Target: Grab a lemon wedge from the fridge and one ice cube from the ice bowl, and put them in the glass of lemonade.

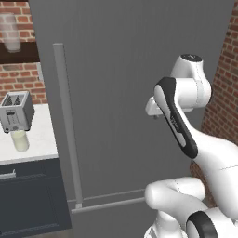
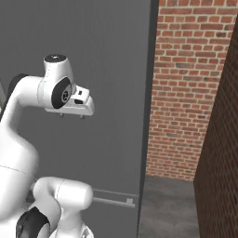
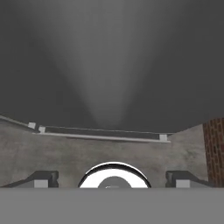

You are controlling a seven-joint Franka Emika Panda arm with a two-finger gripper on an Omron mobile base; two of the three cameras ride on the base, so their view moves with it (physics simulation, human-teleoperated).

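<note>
Left base view: fridge (image 1: pixel 121 93), tall, dark grey, door closed, long vertical bar handle (image 1: pixel 67 125) near its left edge. Left of the fridge, white counter (image 1: pixel 42 139) carrying a silver toaster (image 1: pixel 16 111); glass of lemonade (image 1: pixel 20 140) just in front of the toaster. Frosted glass (image 1: pixel 10 31) on a shelf above. Gripper (image 2: pixel 72 115) close before the fridge door, jaws spread wide, holding nothing. Right of the fridge, brick wall (image 2: pixel 186 88)
</note>
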